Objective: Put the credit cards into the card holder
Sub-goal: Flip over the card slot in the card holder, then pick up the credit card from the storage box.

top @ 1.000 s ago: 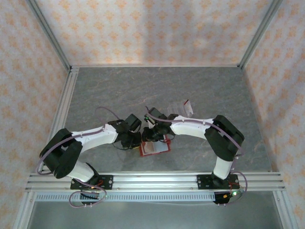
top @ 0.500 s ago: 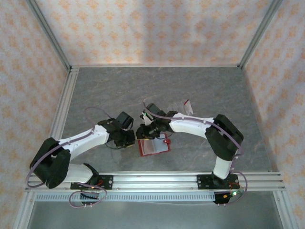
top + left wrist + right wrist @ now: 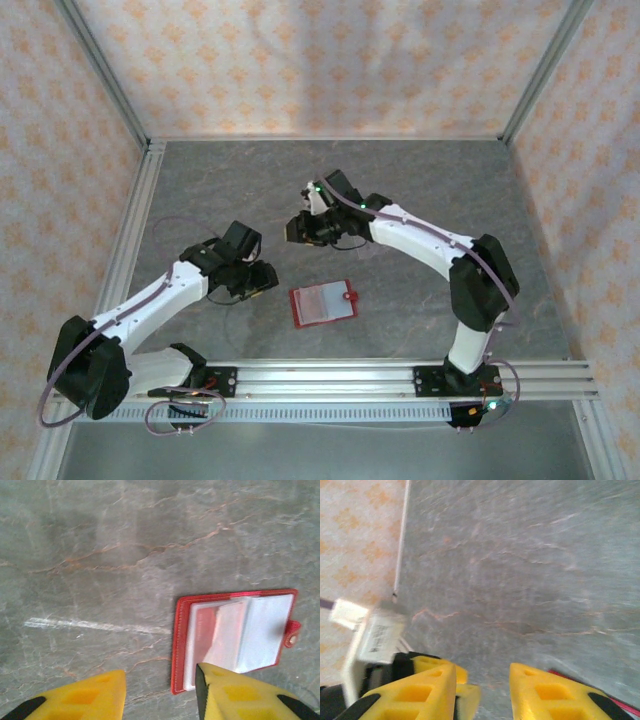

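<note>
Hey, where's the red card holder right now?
In the top view, the card holder lies open on the table near its front edge, just right of the left gripper.

You have the card holder (image 3: pixel 323 304) lying open and flat on the tabletop (image 3: pixel 420 330), close to the near edge and about midway between the left and right edges. Note the red cover, the pale grey sleeves facing up with one leaf slightly raised, and the round red snap tab (image 3: pixel 291 633) jutting toward the right edge. Whether any credit cards sit in the sleeves cannot be told; the detail is blurred.
</note>
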